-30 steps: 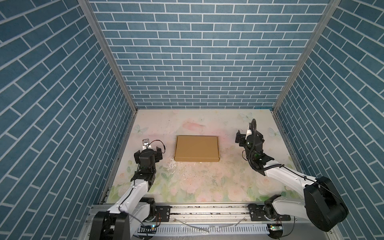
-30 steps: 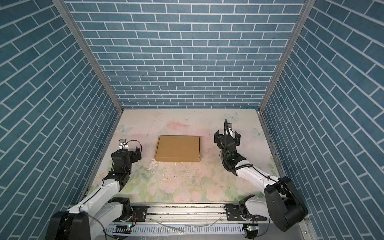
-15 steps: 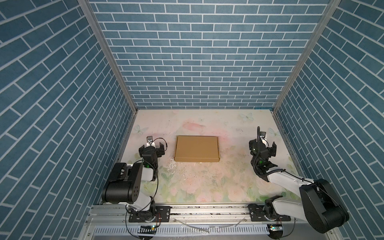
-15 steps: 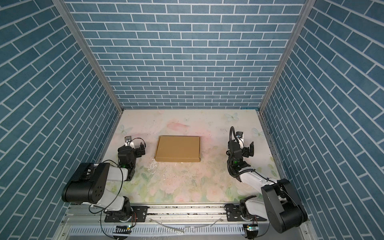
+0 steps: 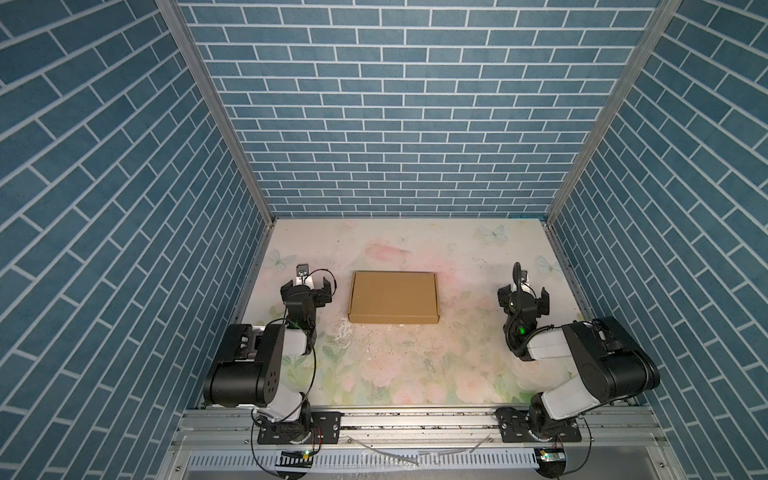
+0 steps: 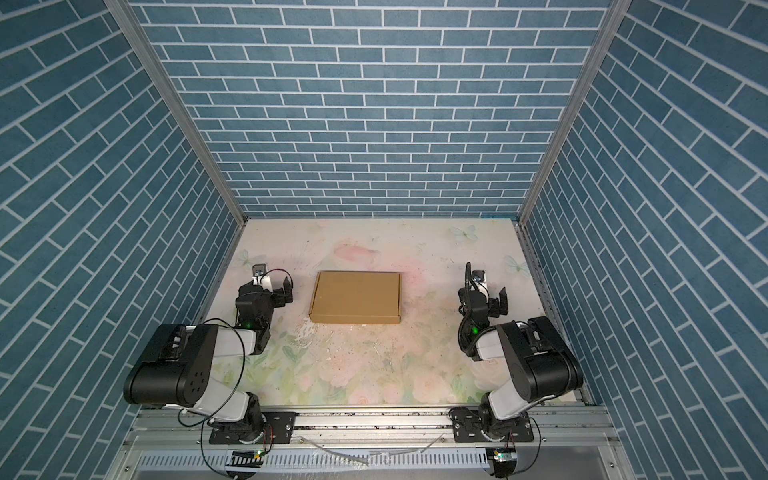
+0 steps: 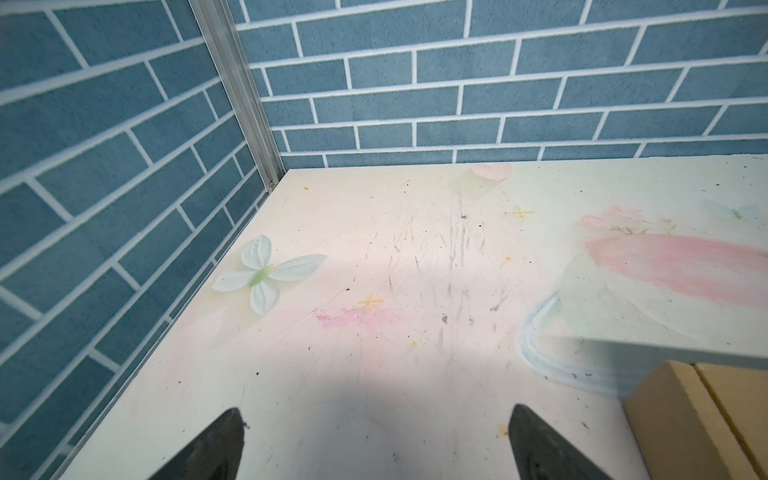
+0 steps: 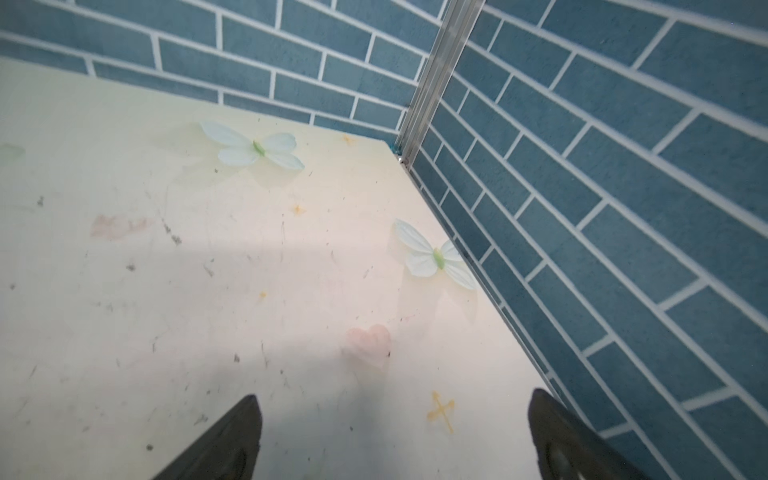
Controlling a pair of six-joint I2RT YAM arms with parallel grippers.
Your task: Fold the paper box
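- The paper box [image 5: 393,297] lies shut and flat near the middle of the table [image 5: 419,374], between the two arms and touching neither; both top views show it so [image 6: 356,297].
- The left gripper [image 5: 307,287] sits just beside the box's left end, jaws spread wide around nothing. Its wrist view catches a box corner [image 7: 698,419] close to one dark finger [image 7: 536,440], with a gap between them.
- The right gripper [image 5: 523,293] is well apart from the box and close to the side wall [image 8: 623,208], jaws also wide and empty.
- Blue brick-pattern walls [image 5: 395,104] hem the table on three sides, with metal posts [image 5: 224,124] at the back corners and a metal rail [image 5: 415,419] along the front.
- The box is plain brown cardboard: matte, square-edged and shallow, with a seam line running near one edge.
- The tabletop is pale, printed with pink flowers and butterflies [image 7: 266,274] (rather scuffed, with grey scratches and dark specks).
- The fingers are black and taper to blunt points.
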